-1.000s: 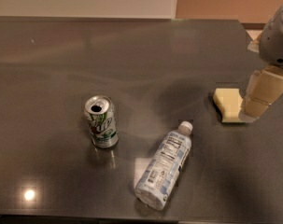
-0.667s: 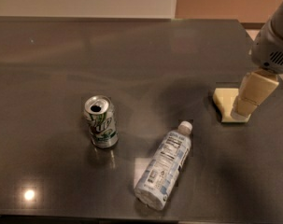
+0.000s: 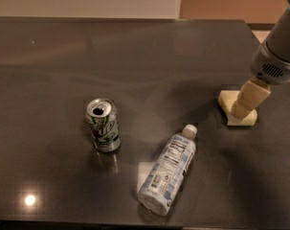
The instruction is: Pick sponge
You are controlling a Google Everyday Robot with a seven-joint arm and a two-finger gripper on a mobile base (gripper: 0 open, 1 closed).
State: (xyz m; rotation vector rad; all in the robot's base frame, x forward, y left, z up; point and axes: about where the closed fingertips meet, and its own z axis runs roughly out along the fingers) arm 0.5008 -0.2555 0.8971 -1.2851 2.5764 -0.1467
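Note:
The sponge [image 3: 229, 103] is a small pale yellow foam block lying flat on the dark table [image 3: 149, 56] at the right side. My gripper [image 3: 245, 107] comes down from the upper right on a grey arm and its pale fingers sit right over the sponge, covering its middle and right part. Only the sponge's left corner and front edge show.
A clear plastic water bottle [image 3: 167, 174] lies on its side at the front centre, cap pointing toward the sponge. An open green soda can [image 3: 103, 124] stands upright to its left. The table's front edge runs along the bottom of the view.
The gripper has lowered and moved slightly left onto the sponge. The bottle and the can have not moved.

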